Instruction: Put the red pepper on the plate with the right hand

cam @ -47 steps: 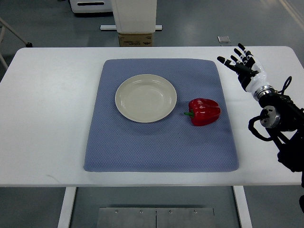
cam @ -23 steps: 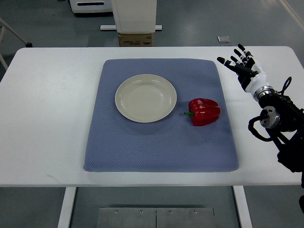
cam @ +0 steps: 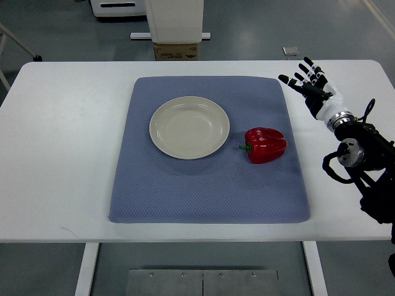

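— The right hand [cam: 313, 89] sits over the bare table [cam: 68, 142] just off the far right corner of the blue mat [cam: 203, 191], fingers spread and holding nothing. What about the pepper?

— The red pepper [cam: 266, 144] lies on its side on the mat, just right of the plate [cam: 189, 127] but not touching it, its green stem [cam: 245, 147] pointing toward the plate. It is well apart from the hand.

— How will it handle, do you think?

— Light and hollow, I'd guess, with a firm wall and glossy skin (likely slippery under hard fingertips). It looks lumpy and could roll when nudged.

— So where to take hold?

— Across the broad body, fingers on one lobe and thumb opposite, not by the thin stem. A moderate squeeze should do, since too much could crack the wall. The plate is empty, and the carry to it is short.
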Motion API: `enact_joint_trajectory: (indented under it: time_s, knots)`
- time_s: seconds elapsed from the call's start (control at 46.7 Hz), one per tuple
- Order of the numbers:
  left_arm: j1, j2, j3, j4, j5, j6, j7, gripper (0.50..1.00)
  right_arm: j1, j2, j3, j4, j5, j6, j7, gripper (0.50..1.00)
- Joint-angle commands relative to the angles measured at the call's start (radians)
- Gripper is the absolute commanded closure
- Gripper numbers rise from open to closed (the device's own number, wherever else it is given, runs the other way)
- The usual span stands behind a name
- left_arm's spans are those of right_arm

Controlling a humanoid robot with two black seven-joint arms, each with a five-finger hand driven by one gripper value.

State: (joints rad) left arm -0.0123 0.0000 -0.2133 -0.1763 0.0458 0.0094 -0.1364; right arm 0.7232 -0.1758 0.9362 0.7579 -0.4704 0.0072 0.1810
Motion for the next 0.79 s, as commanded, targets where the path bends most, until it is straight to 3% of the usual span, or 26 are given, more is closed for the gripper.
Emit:
enact_joint_trajectory:
  time_s: [0.0, 0.77]
  knots:
    - [0.0, 0.0, 0.0, 0.0, 0.0, 0.0, 0.0, 0.5, 0.001, 0.001, -0.005, 0.0, 0.001, 0.002, 0.003, 0.5]
    - [0.002, 0.0, 0.0, 0.0, 0.0, 0.0, 0.0, 0.5, 0.001, -0.001, 0.003, -0.006, 0.001, -0.01, 0.009, 0.5]
